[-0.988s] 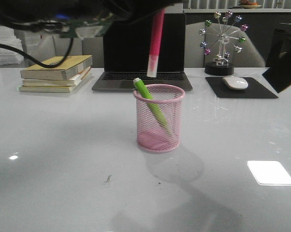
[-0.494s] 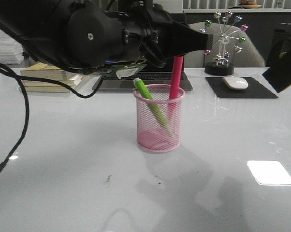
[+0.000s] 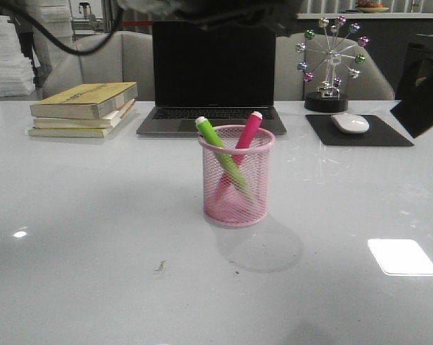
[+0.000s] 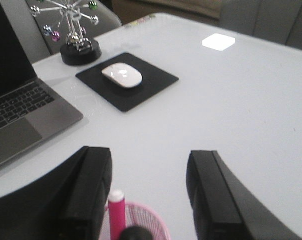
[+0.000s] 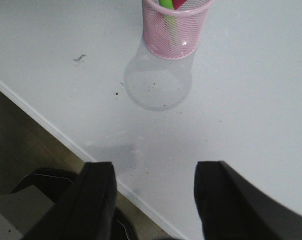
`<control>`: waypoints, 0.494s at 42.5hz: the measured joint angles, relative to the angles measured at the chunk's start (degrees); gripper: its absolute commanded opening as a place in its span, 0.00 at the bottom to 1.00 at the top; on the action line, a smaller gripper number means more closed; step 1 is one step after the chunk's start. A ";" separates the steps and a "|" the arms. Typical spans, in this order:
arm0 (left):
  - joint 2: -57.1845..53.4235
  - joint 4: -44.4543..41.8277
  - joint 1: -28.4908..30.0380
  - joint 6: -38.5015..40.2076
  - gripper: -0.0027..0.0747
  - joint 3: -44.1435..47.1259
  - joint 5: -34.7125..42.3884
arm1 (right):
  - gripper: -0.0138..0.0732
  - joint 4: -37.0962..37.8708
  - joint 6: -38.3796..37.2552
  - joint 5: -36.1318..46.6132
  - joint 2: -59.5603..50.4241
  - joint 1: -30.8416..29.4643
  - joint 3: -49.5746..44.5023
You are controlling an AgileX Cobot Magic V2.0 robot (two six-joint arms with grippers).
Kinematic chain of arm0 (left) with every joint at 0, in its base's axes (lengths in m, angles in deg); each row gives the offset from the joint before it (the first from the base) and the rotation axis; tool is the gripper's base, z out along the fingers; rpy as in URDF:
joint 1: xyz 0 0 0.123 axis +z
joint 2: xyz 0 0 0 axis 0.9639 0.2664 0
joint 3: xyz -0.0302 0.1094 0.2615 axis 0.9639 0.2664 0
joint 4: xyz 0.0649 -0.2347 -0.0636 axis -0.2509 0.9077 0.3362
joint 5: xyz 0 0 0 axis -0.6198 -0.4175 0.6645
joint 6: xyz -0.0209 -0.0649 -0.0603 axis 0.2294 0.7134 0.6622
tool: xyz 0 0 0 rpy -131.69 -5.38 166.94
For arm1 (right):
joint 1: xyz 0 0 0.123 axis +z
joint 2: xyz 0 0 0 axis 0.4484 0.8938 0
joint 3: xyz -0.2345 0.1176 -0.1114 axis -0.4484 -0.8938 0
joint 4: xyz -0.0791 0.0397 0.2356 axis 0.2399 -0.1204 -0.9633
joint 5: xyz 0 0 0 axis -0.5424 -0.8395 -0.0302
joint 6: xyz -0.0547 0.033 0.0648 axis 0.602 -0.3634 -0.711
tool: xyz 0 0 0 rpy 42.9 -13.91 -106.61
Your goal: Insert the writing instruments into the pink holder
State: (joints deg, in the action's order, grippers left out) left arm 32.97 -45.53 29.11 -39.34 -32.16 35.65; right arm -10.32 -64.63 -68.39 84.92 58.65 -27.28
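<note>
Two markers [image 3: 230, 154] in holder [image 3: 238, 194]; laptop [image 3: 213, 75] behind.

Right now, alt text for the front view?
A pink wire-mesh pen cup stands mid-table holding two crossed markers, a lime green marker leaning left and a magenta pink marker leaning right. Behind it: an open dark laptop, stacked books, a white mouse.

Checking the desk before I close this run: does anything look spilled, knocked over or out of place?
Nothing stands out. The pink holder stands upright, with the green marker and pink marker leaning crossed inside it. Only a few dark specks mark the table nearby.
</note>
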 measured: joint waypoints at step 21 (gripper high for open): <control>-34.19 -0.82 0.00 -0.20 0.55 16.54 -24.39 | 0.70 0.00 0.00 -0.10 0.00 0.00 0.00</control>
State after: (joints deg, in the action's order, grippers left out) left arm -1.22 -46.35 29.11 -39.54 -15.61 11.25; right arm -10.32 -64.63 -68.49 84.92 58.65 -27.28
